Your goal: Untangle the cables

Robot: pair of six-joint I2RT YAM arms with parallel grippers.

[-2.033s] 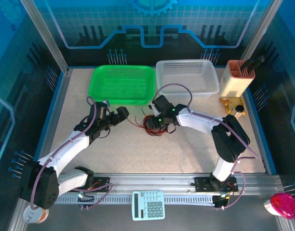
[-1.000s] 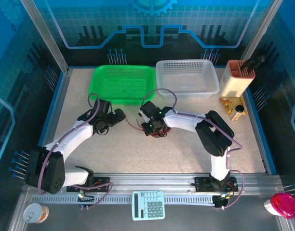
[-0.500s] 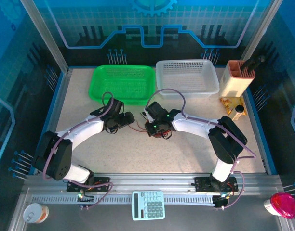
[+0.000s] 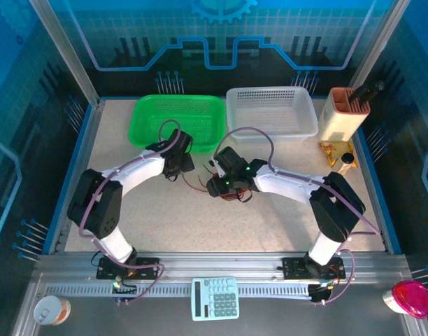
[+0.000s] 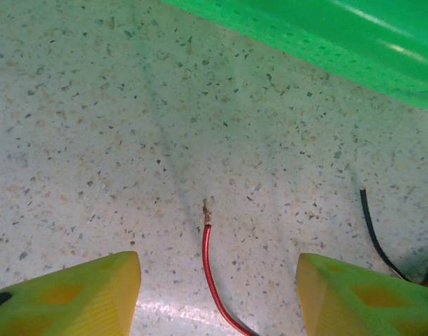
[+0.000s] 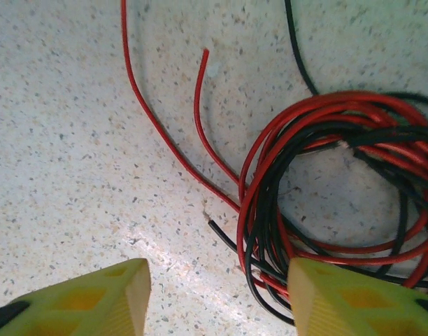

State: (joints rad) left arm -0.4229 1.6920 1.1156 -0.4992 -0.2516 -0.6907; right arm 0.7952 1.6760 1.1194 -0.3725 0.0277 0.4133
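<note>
On the speckled table [image 4: 270, 224], left tool [image 5: 217, 269] and right tool [image 6: 217, 276] gape released over the cables [image 6: 254, 224].

The speckled pale table [image 4: 200, 224] carries a loose coil of thin red and black cables [image 6: 252, 231] near its middle, their stray ends trailing left. At the far edge sit a green basket [image 4: 179, 122], a white basket [image 4: 271, 112] and, far right, a beige holder [image 4: 343, 119].

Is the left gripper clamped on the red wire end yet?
No, the red wire lies loose on the table between the left gripper's spread fingers, touching neither.
</note>
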